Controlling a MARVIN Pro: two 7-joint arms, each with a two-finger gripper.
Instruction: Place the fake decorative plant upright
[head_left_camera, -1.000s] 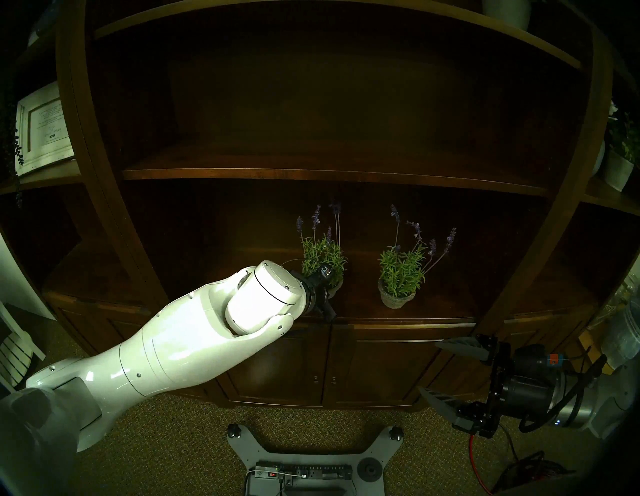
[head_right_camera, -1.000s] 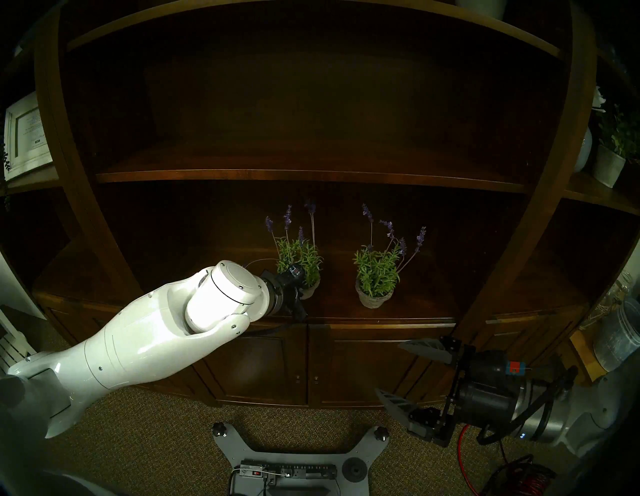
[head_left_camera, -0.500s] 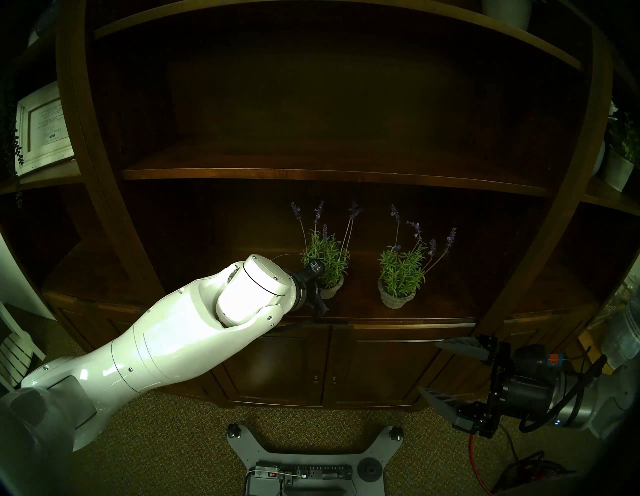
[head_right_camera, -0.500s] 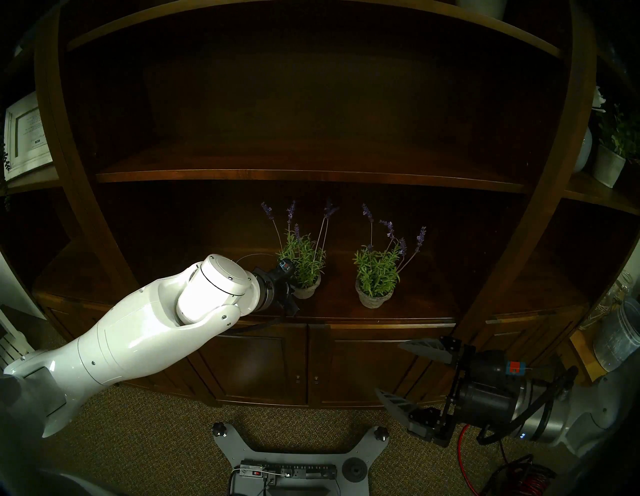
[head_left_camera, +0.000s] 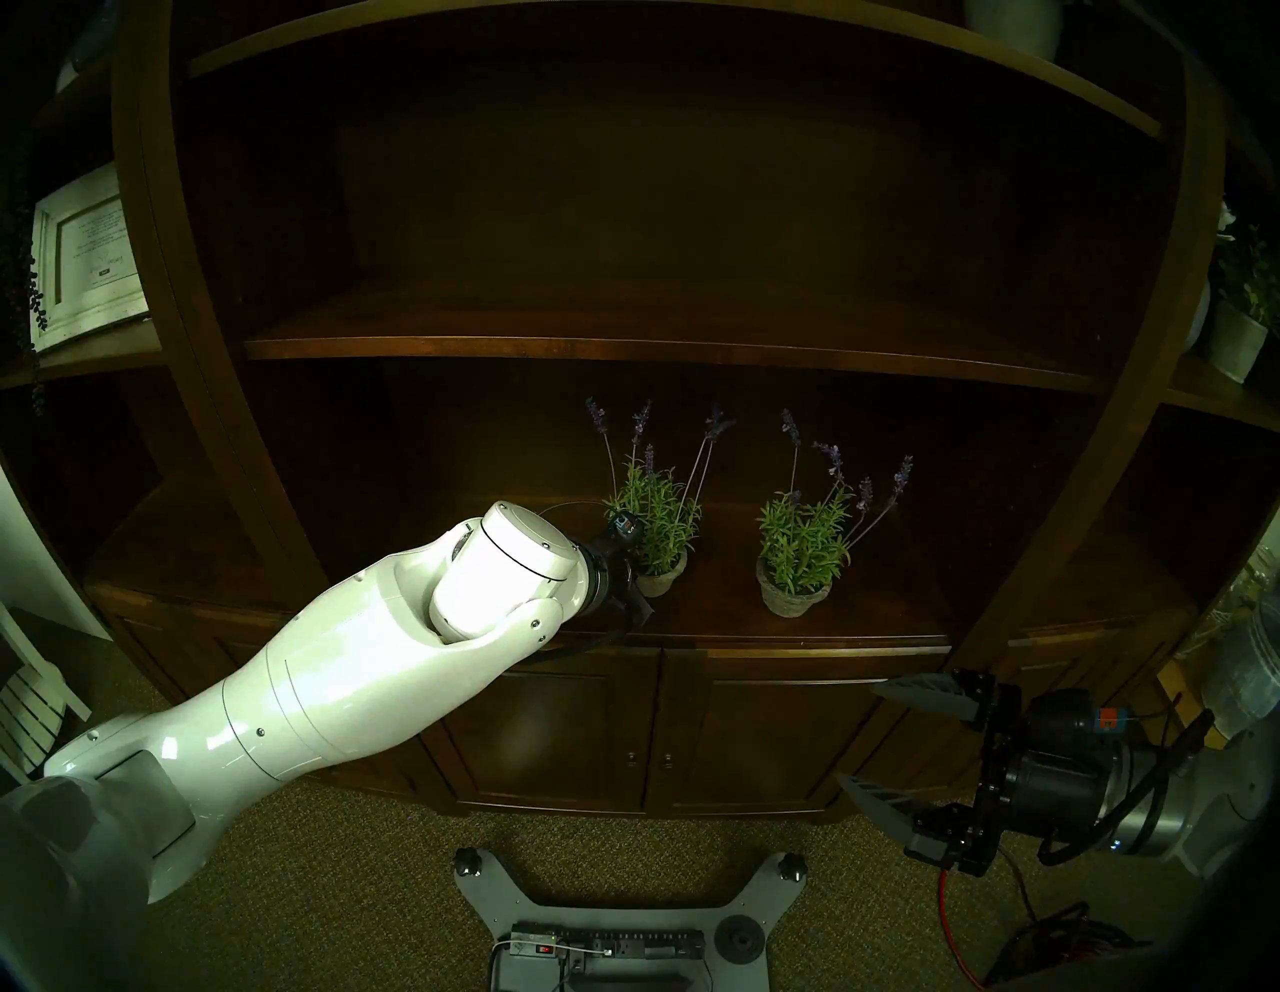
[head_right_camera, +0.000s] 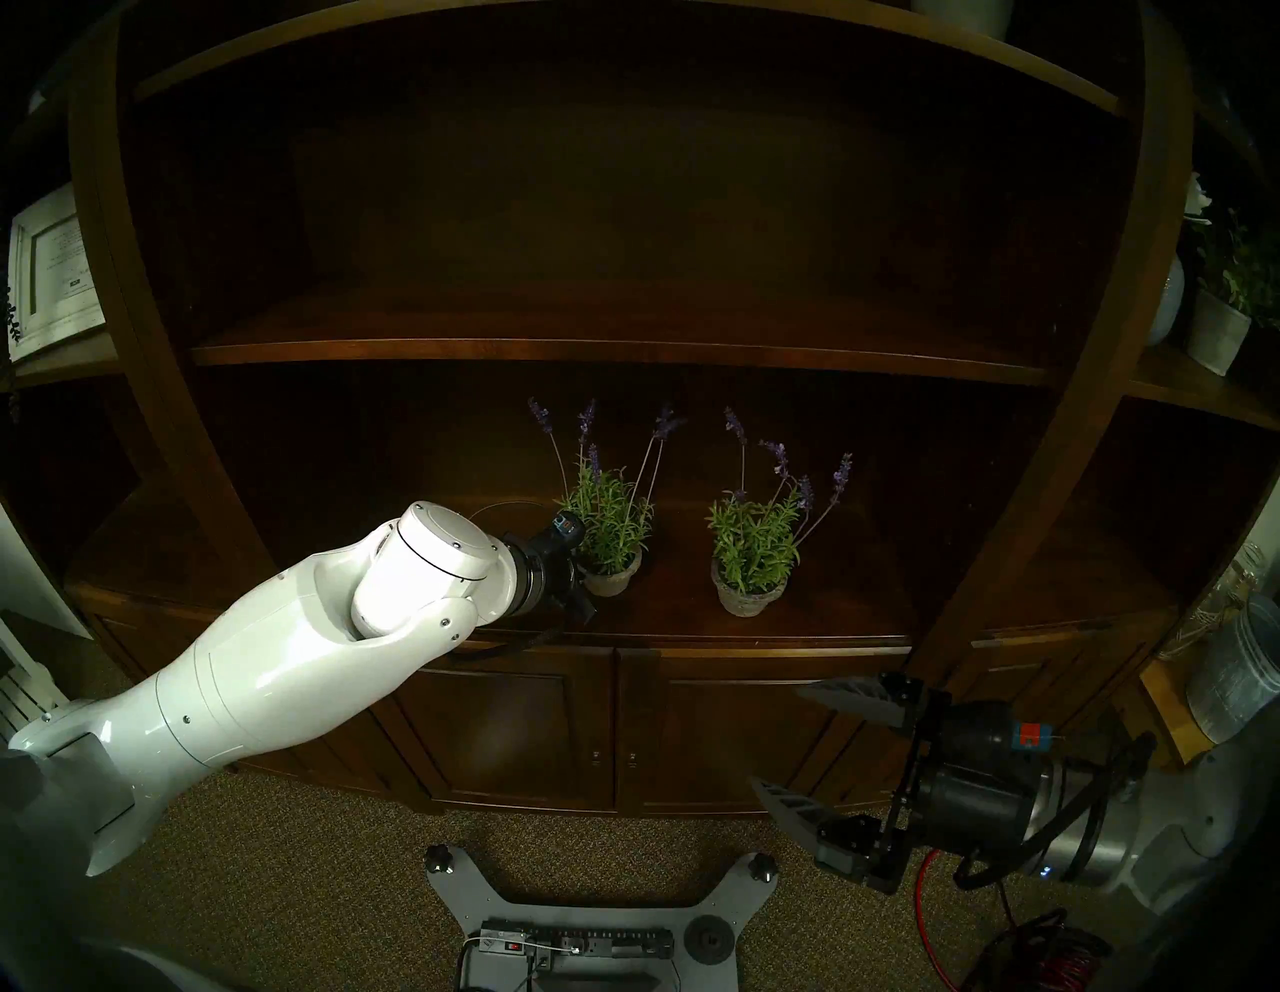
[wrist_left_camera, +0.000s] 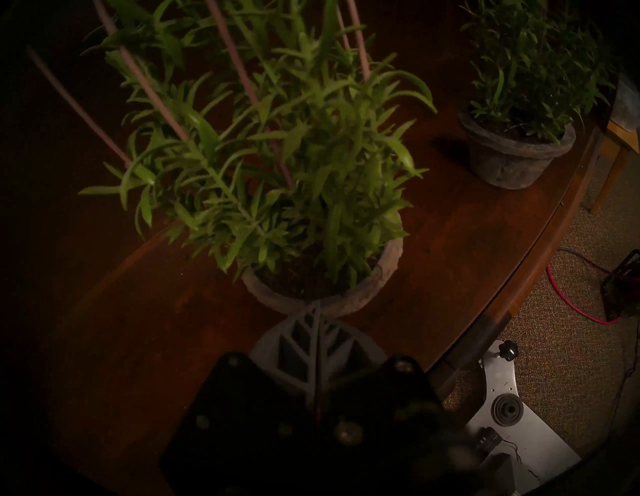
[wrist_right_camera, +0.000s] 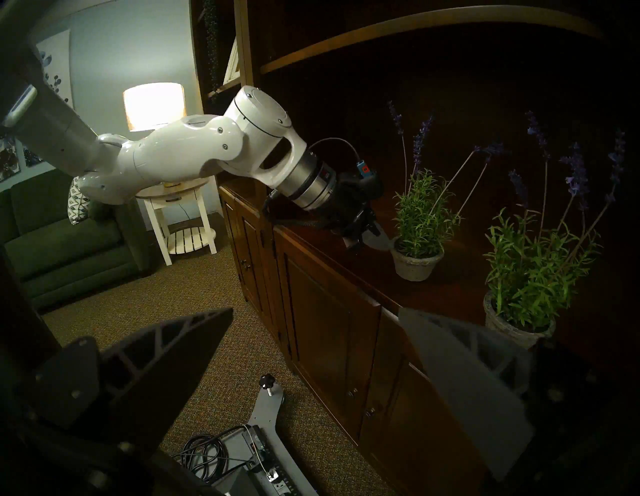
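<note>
Nearest to you, your right hand (head_left_camera: 874, 738) is hanging low in front of the cabinet doors (head_left_camera: 658, 734), well apart from both plants, with its two fingers standing wide and holding nothing. It is pointing toward the view's left, roughly level.

Further in, your left hand (wrist_left_camera: 317, 311) is reaching over the front edge of the worktop (head_left_camera: 866, 623), angled downward toward the right. Its fingers (wrist_left_camera: 304, 343) are pressed together, and their joined tip is sitting against the near rim of the left pot (wrist_left_camera: 346, 301). From the wrist view, nothing is showing between the fingers; whether the tip is only touching the rim or pinching it, you cannot tell.

The left plant (head_left_camera: 654, 516) is standing upright on the worktop just beyond that hand, its green leaves rising over the pot and the purple flower stalks (head_left_camera: 641, 422) fanning above them.

The second plant (head_left_camera: 796, 547) is standing upright to the right of it, apart from the first and away from both hands.

Behind them, the upper shelf (head_left_camera: 658, 346) is crossing the dark cabinet.
</note>
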